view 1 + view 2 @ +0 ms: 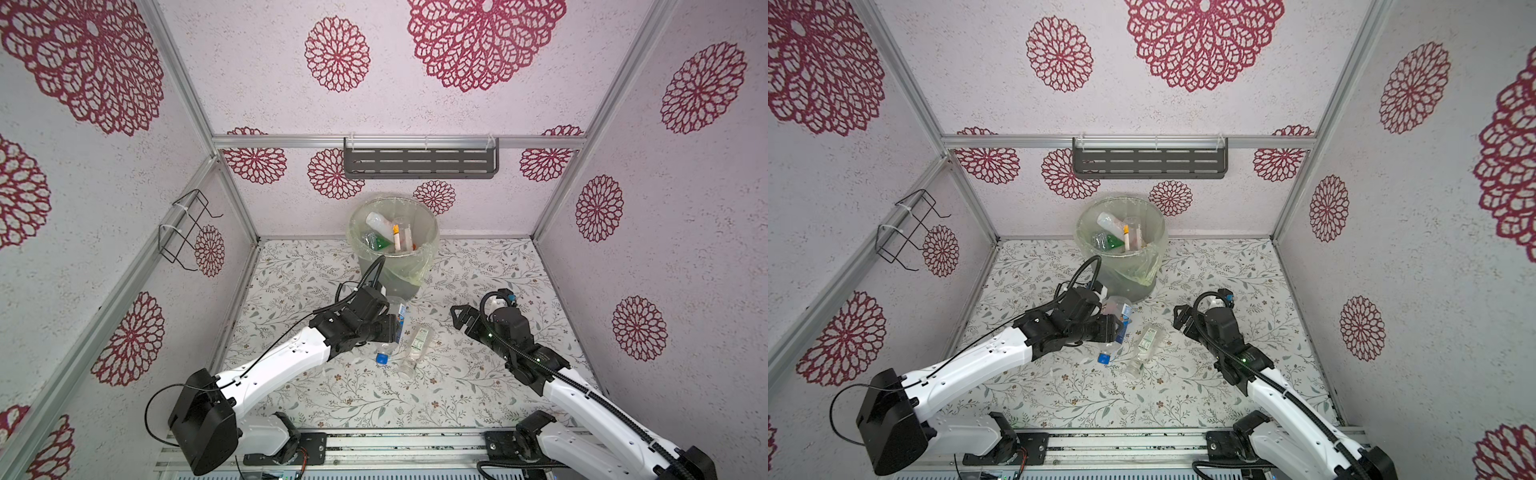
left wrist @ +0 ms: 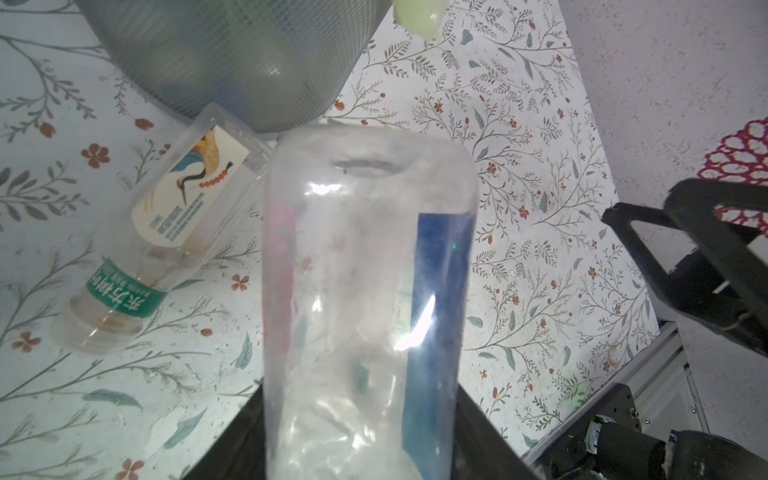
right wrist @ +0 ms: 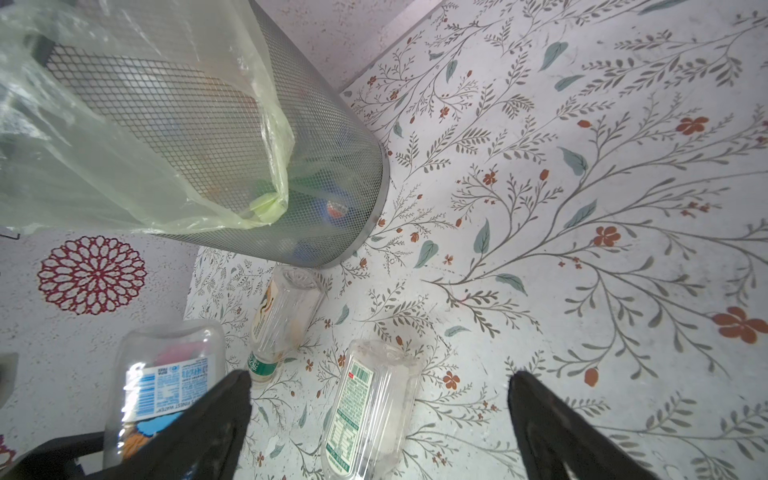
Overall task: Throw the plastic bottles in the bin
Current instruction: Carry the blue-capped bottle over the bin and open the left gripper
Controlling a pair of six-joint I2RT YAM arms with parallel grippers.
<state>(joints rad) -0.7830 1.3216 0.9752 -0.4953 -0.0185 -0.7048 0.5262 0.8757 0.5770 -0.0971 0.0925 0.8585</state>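
Clasping a clear blue-labelled water bottle (image 1: 384, 351), the left pincer (image 1: 392, 328) sits before the bin (image 1: 409, 286) at the middle of the table's (image 1: 498, 374) far edge; the right pincer (image 3: 378, 376) hangs wide open, empty, near a green-labelled bottle (image 1: 417, 345) lying flat

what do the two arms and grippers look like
White shells and black joints on the left arm and right arm. Black left gripper and right gripper, the right's fingers hollow triangular frames. Ribbed black hoses at both wrists; green lights on the right arm.
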